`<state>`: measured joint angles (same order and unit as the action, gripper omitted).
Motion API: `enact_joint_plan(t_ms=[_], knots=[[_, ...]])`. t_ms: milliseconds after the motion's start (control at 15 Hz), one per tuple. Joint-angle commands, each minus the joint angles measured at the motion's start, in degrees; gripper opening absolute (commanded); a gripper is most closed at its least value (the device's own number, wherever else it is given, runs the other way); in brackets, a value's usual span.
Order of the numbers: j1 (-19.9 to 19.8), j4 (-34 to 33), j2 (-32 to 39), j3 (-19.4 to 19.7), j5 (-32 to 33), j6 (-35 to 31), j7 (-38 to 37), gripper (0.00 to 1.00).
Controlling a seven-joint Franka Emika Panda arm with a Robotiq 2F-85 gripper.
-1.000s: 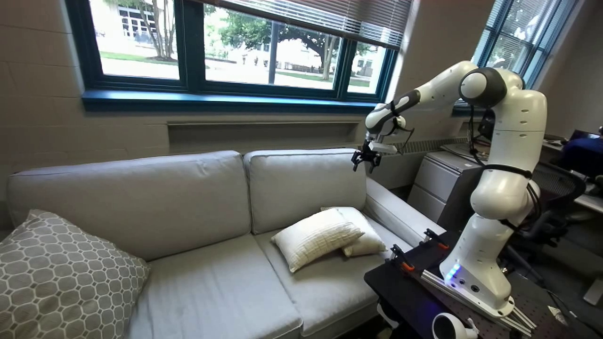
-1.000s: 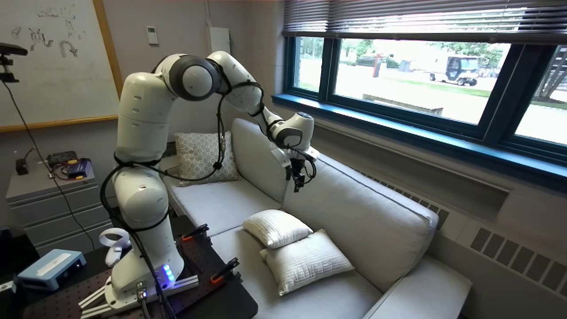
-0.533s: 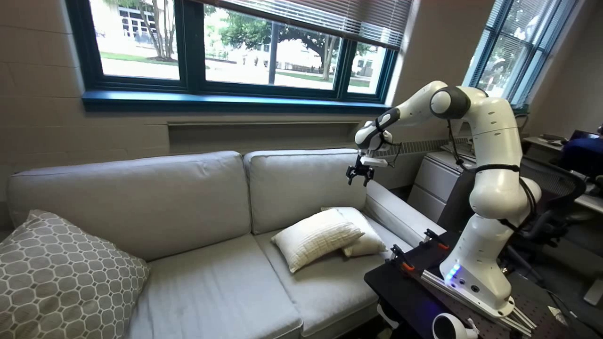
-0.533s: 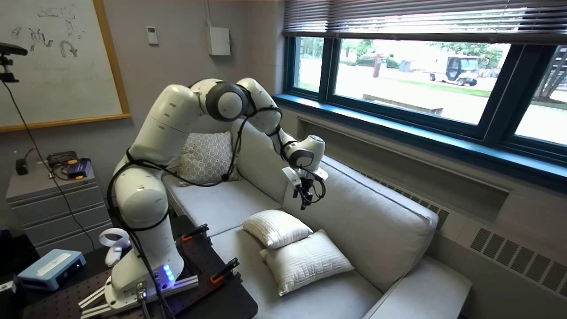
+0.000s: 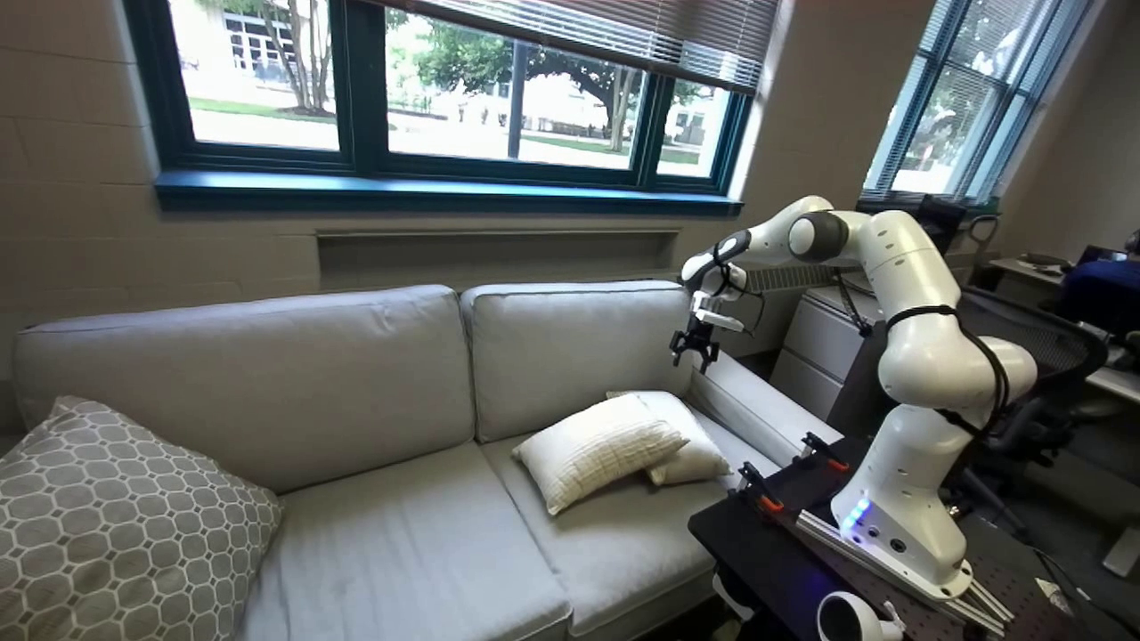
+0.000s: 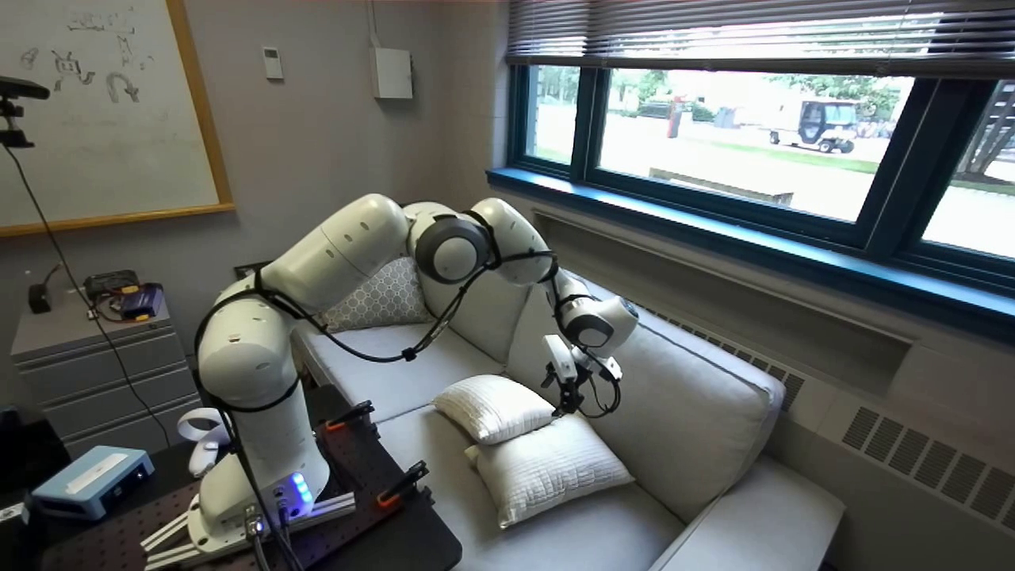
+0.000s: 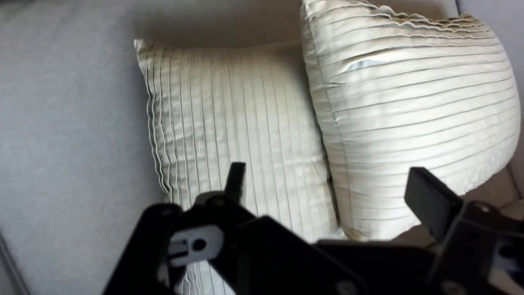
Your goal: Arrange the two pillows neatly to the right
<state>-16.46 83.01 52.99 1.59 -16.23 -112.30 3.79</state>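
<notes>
Two pillows (image 7: 241, 123), tool (image 5: 692, 360) lower than before

Office or lab: sketched-on whiteboard (image 6: 119, 155), drawer cabinet (image 6: 95, 385), mesh-backed chair (image 5: 1060, 336), robot arm (image 6: 337, 258) on table (image 6: 416, 539)

A light-grey sofa (image 5: 401, 543) stands below a blue-framed window (image 5: 358, 89); the window's blind (image 5: 659, 36) is partly lowered. A grey-and-white lattice-patterned cushion (image 5: 134, 525) rests at one end of the sofa. In an exterior view, a whiteboard (image 6: 119, 151) bears marker drawings (image 6: 69, 66), with a thermostat (image 6: 272, 63) mounted beside it. Below the whiteboard, a grey filing cabinet (image 6: 87, 381) carries small devices (image 6: 141, 302), type unclear. A utility cart (image 6: 817, 127) is visible outdoors.
</notes>
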Motion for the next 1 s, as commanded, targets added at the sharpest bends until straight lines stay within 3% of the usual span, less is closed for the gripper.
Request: enact_joint_plan(t_ms=[0, 133, 467, 667, 933], knots=[[-1.4, -2.7, 1.8, 0.0, -0.6, 2.7, 1.1, 1.00], [-3.1, -5.5, 3.7, -0.3, -1.1, 4.8, 1.9, 1.00], [-2.0, -7.1, 4.5, -0.5, -0.7, 5.3, 1.5, 1.00], [-2.3, -14.2, 9.6, -0.7, -0.7, 8.8, 0.4, 1.00], [-6.0, -25.2, 18.1, -2.9, -4.4, 20.0, 1.0, 1.00]])
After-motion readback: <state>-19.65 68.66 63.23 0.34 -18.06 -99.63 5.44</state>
